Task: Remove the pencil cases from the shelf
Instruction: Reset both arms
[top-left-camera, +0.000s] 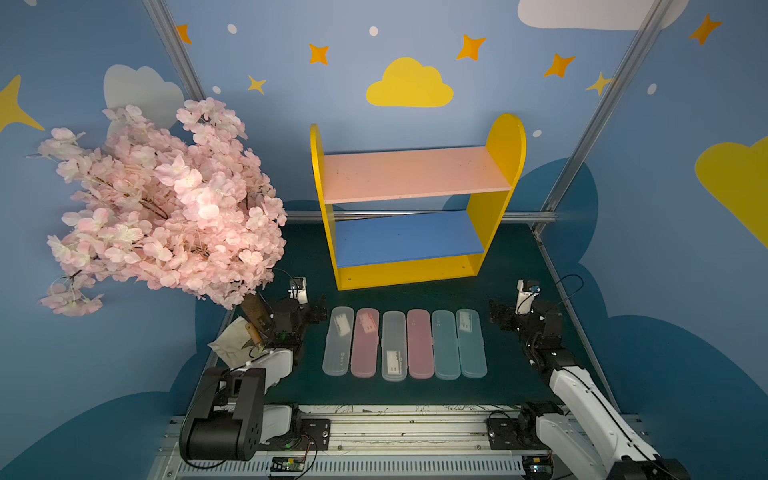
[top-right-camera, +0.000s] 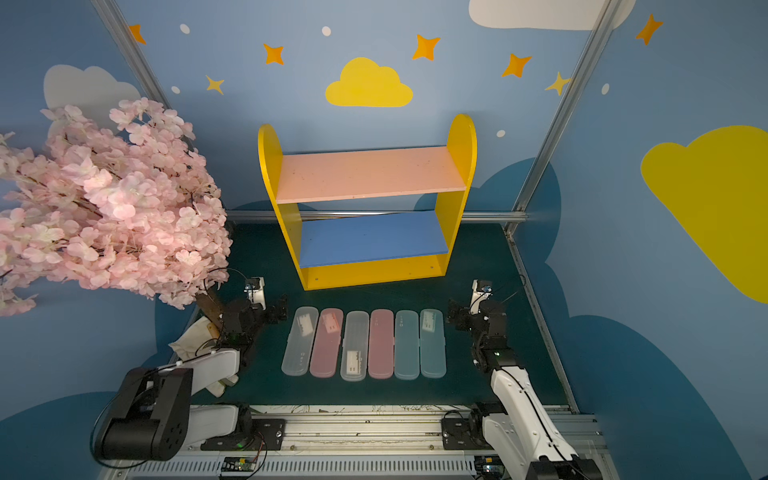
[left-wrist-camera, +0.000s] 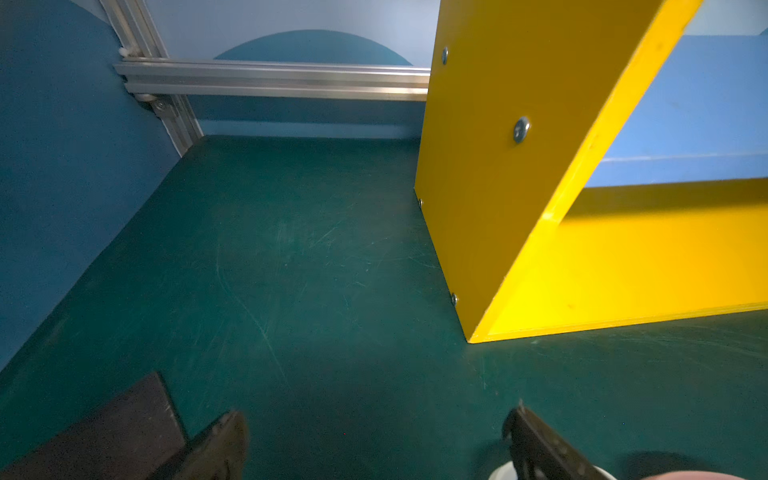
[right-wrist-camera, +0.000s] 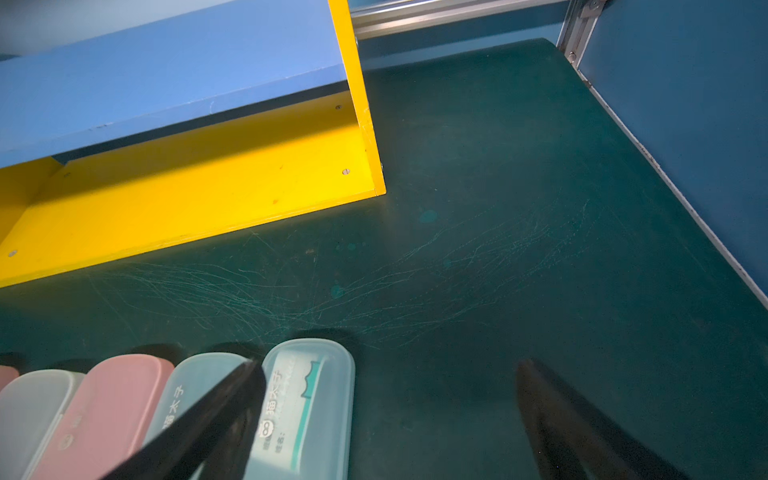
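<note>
Left tool (top-left-camera: 319, 311) spread wide and empty, low over the tabletop (top-left-camera: 511, 266), just beside the far end of the leftmost frosted clear case (top-left-camera: 338, 341). All six pencil cases (top-left-camera: 420, 345) lie flat on the tabletop in a tight row in front of the shelf (top-left-camera: 492, 220), long axes pointing toward it. Its pink upper board (top-left-camera: 415, 174) and blue lower board (top-left-camera: 407, 239) carry nothing, so removal looks complete. Right tool (top-left-camera: 498, 312) likewise spread and empty, just beside the rightmost teal case (top-left-camera: 471, 343); each arm is nearest its own end of the row.
</note>
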